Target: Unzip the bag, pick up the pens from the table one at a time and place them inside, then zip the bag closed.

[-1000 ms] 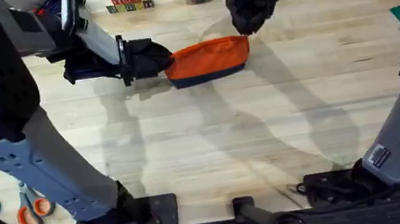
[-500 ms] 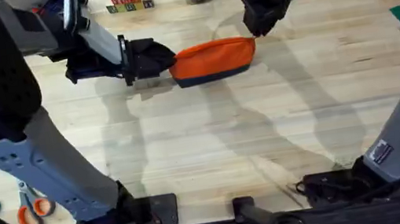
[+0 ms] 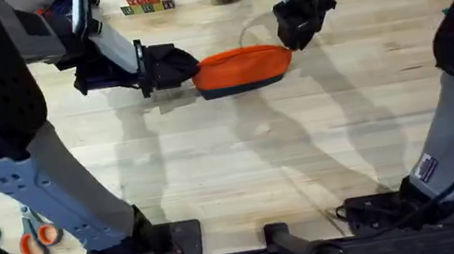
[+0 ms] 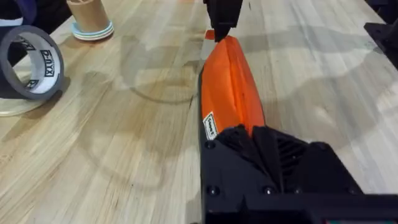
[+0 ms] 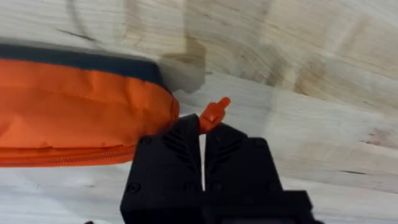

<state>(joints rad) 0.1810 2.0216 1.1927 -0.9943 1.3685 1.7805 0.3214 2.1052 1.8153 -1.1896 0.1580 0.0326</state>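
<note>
The table is pale wood planks, bare across the middle, with soft shadows of the arms lying over it. Toward the far side lies the bag, orange with its dark strip along the near edge, its zipper run along the top.

The left gripper clamps the bag's left end, jaws pressed onto the fabric. The right gripper sits at the bag's right end, jaws pinched on the orange zipper pull.

Along the far edge stand some lettered wooden blocks and a roll of grey tape, with a brown paper cup beside it. At the near left corner lie two pairs of scissors, one orange-handled, one teal.
</note>
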